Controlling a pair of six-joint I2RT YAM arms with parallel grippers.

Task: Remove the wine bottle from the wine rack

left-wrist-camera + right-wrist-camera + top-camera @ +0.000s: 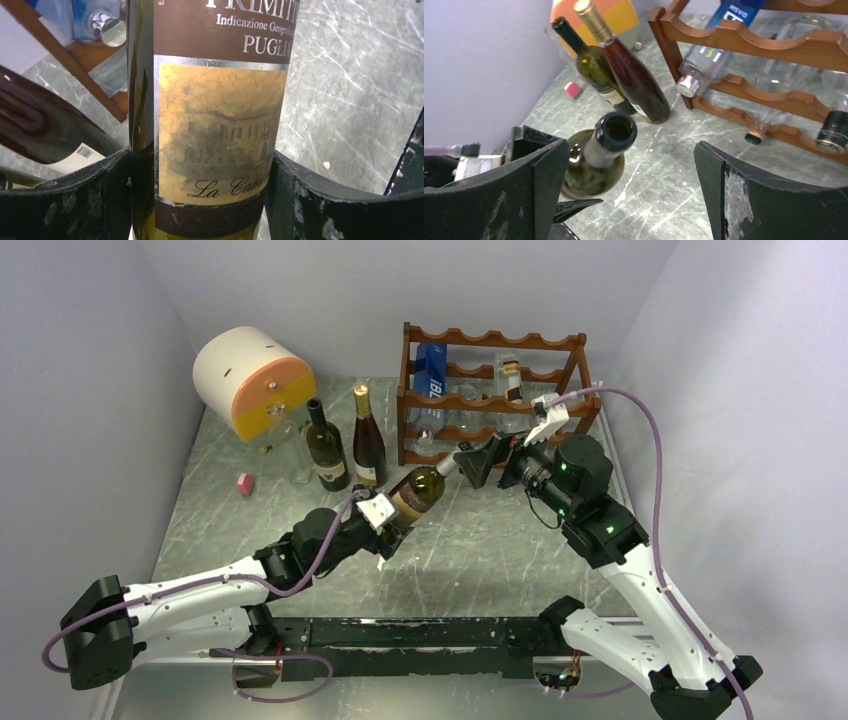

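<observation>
**Bottle clear of the rack, gripped by the left arm over the middle of the table**
The left gripper (394, 510) is clenched around the labelled body of the wine bottle (425, 487), so it alone seems to bear the weight. The bottle is tilted, its open neck pointing toward the wine rack (560, 343) at the table's far right corner. The right gripper (470, 463) is released, its jaws spread on either side of the neck without touching it.

arms (190, 595): white shells, black joints | cables (656, 490): purple | fingers (744, 200): black (scuffed grey)
</observation>
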